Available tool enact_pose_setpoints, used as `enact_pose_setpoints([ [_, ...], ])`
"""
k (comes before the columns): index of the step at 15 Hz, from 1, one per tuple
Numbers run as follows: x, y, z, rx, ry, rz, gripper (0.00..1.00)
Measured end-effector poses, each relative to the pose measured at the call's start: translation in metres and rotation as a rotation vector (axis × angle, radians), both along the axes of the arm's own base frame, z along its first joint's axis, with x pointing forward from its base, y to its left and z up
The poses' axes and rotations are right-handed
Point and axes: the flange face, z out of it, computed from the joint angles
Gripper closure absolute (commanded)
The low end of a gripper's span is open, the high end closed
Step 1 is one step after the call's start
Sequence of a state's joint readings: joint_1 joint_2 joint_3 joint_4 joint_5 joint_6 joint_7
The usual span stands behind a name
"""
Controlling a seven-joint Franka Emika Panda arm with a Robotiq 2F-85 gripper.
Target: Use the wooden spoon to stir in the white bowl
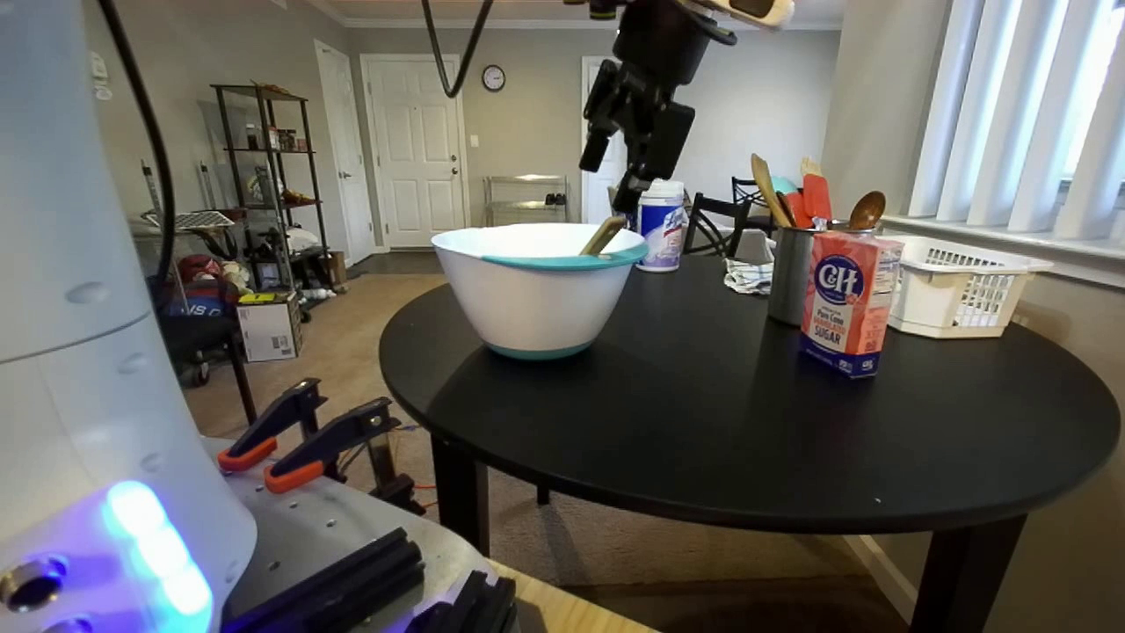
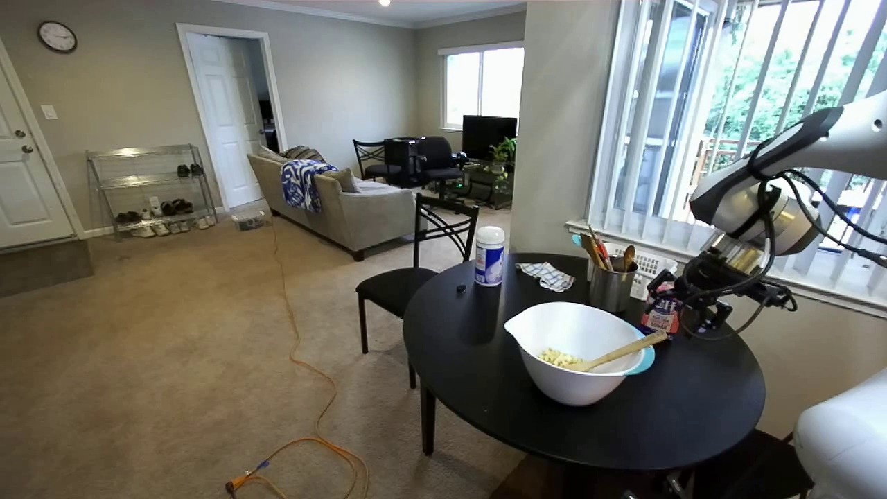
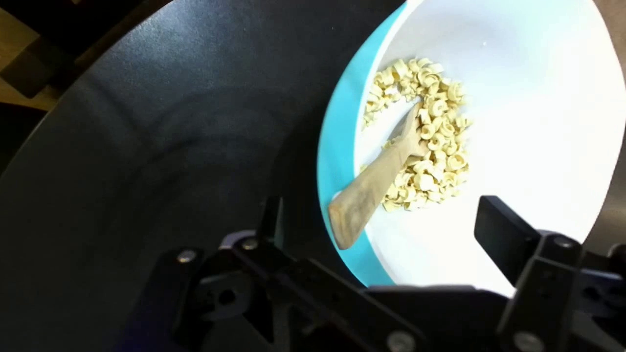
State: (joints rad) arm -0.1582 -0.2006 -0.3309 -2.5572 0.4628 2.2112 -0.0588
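The gripper (image 3: 381,225) is spread wide (it's empty). In the wrist view, the wooden spoon (image 3: 369,188) leans over the white bowl's (image 3: 533,98) left rim. Looks like grabbing time: go down, pinch the spoon.

A home it was, living room opening onto a dining spot! In an exterior view, a beige fabric sofa (image 2: 381,216) sat left of centre, a blue-and-white patterned throw (image 2: 301,184) over its back; farther left, a silver wire rack (image 2: 132,181) carried dark shoes (image 2: 182,206). Lower right, a round black table (image 2: 478,374) had a black open-backed chair (image 2: 391,287) beside it, and white vertical blinds (image 1: 993,114) hung upper right in both exterior views!
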Motion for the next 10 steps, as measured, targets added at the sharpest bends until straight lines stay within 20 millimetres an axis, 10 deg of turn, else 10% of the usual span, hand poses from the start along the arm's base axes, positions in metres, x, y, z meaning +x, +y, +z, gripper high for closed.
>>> enact_pose_setpoints([
  [10,0.002,-0.014,-0.016,0.031,0.003,-0.021,0.0],
])
